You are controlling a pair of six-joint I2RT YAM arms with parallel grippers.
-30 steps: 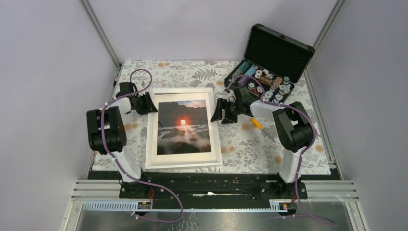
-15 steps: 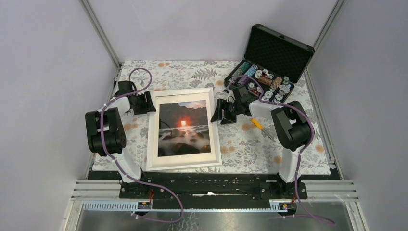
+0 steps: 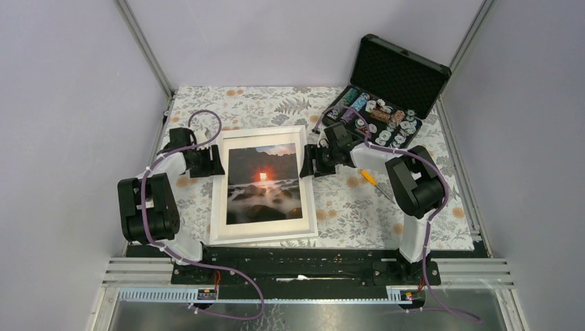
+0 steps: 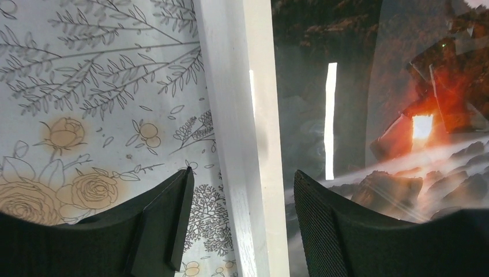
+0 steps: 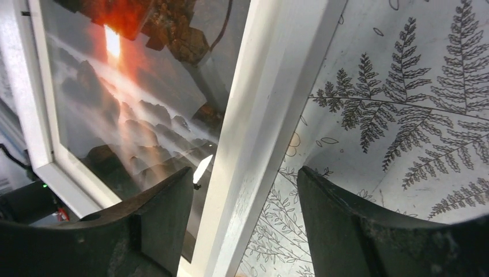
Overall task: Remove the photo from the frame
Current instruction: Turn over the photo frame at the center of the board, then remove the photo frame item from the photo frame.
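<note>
The frame (image 3: 218,207), white-bordered, lies face up in the middle of the floral cloth with the photo (image 3: 265,196) of an orange sun over dark rocks inside it. My left gripper (image 3: 218,163) is at the frame's left rail. In the left wrist view it (image 4: 242,180) stands open astride that white rail (image 4: 239,104), one finger over the cloth and one over the photo (image 4: 346,115). At the right rail my right gripper (image 3: 306,160) is likewise open (image 5: 245,178) astride the white border (image 5: 271,104), with gaps on both sides.
An open black case (image 3: 397,72) of poker chips stands at the back right. A small yellow-handled tool (image 3: 370,178) lies on the cloth right of the frame, near the right arm. Metal rails run along the table's near edge (image 3: 303,272).
My left gripper has opened and slid nearer along the frame's left rail. The right gripper has stayed at the right rail, its jaws a little narrower. The frame has shifted slightly.
</note>
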